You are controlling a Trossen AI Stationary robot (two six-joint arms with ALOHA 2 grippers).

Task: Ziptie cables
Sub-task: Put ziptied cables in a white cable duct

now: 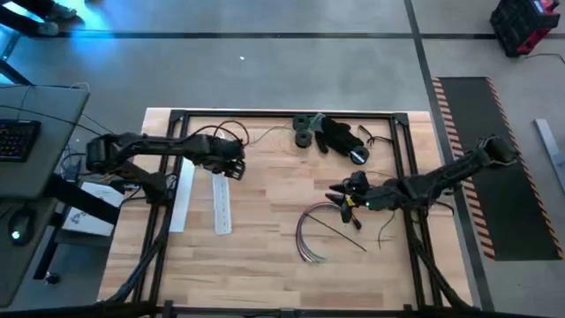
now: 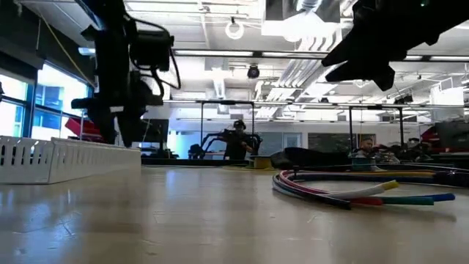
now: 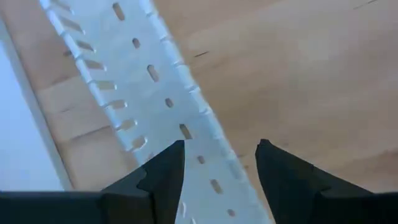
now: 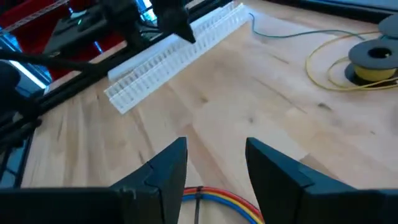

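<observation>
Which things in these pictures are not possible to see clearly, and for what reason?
- Any zip tie: none can be told in the high view; too small.
- The cables: the right wrist view's bottom edge cuts them off, between the open right gripper fingers.
- The white perforated strip: its ends run out of the left wrist view, under the open left gripper.
- The black heap: high view, parts too small to tell.

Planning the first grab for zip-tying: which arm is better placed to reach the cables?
The right, probably. The right gripper hangs open just above the cables, which show right under its fingers in its wrist view. The left gripper is open over a white perforated strip, well away from them.
</observation>
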